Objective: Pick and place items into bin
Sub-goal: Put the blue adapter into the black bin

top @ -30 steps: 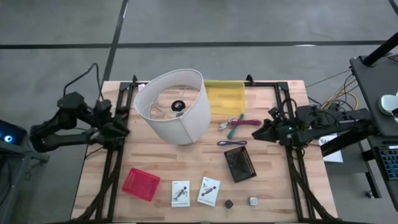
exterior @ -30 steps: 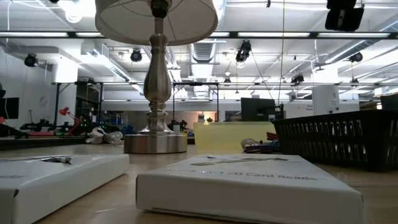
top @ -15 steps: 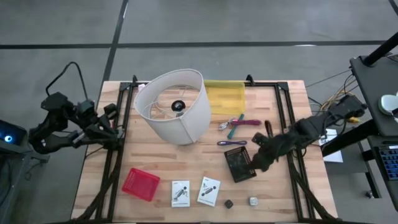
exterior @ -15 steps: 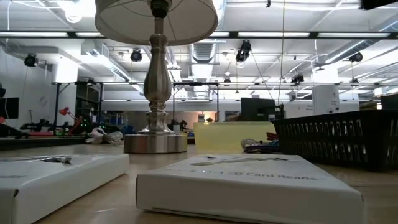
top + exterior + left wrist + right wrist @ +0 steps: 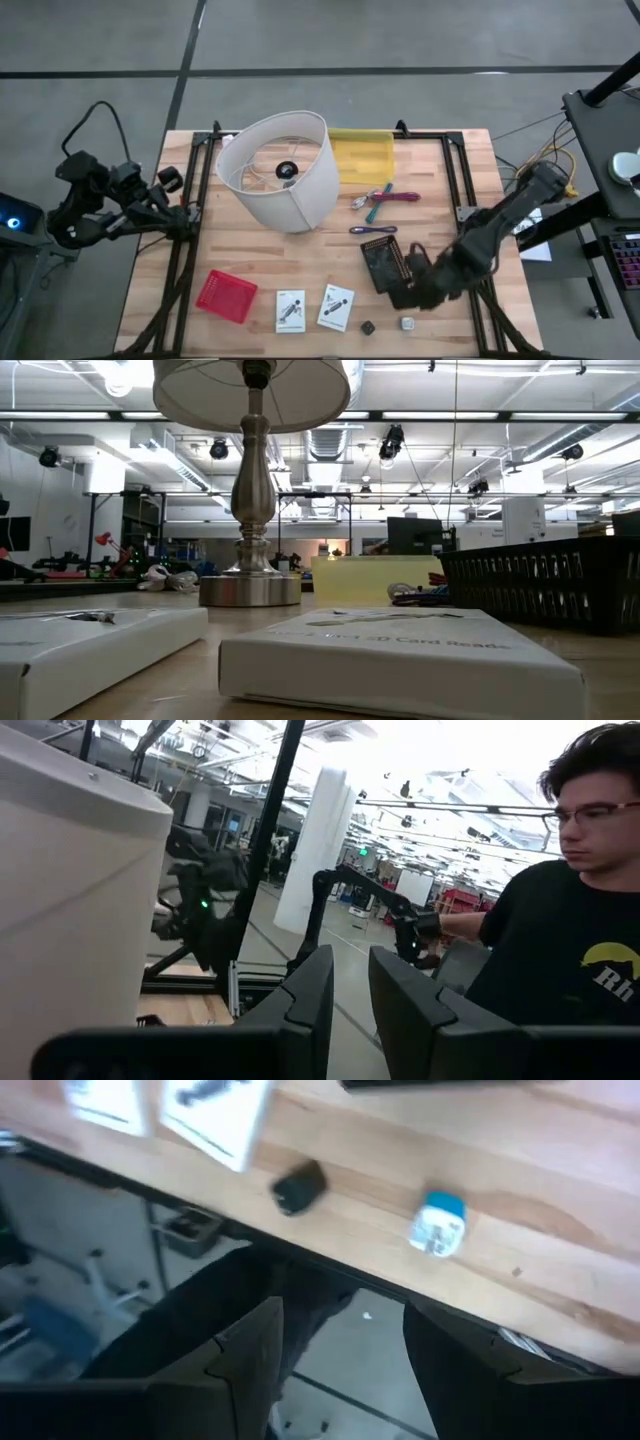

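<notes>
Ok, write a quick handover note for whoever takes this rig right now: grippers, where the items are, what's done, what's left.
Right gripper: open, empty, over the front edge beside the black bin, near the white cube and dark cube.
Left gripper: parked off the table's left side, holds nothing.
Items: bundled cables mid-table by the lampshade, two white boxes at the front.
Done: nothing visibly binned.
Left: everything.

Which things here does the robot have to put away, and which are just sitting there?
For the job:
bundled cables
two white boxes
dark cube
white cube
black bin
red bin

Just there:
lamp
yellow pad
</notes>
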Action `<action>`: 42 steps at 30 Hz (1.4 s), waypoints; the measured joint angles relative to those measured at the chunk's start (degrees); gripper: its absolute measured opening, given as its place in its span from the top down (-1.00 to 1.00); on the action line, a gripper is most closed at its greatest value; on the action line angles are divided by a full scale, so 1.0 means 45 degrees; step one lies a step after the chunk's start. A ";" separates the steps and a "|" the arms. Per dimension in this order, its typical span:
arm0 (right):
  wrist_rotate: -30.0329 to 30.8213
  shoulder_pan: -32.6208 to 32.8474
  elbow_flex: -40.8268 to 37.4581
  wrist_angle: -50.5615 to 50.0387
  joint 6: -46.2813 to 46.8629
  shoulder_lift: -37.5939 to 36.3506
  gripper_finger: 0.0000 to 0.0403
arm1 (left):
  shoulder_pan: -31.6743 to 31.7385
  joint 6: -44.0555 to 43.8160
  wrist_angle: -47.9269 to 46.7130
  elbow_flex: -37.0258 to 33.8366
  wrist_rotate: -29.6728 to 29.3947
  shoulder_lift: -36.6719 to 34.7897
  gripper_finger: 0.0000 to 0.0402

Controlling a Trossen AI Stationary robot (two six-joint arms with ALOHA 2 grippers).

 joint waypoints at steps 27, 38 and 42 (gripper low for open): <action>0.0074 0.1059 0.1177 -0.1595 0.1676 0.4788 0.04 | -0.0003 -0.0010 -0.0014 -0.0101 -0.0002 0.0005 0.74; 0.0133 0.1118 0.0840 -0.0884 0.1612 0.4778 0.04 | 0.0000 -0.0010 -0.0024 -0.0102 0.0000 0.0005 0.74; 0.0142 0.1132 0.0595 -0.0710 0.1637 0.4778 0.04 | 0.0000 -0.0006 -0.0024 -0.0120 0.0000 0.0005 0.74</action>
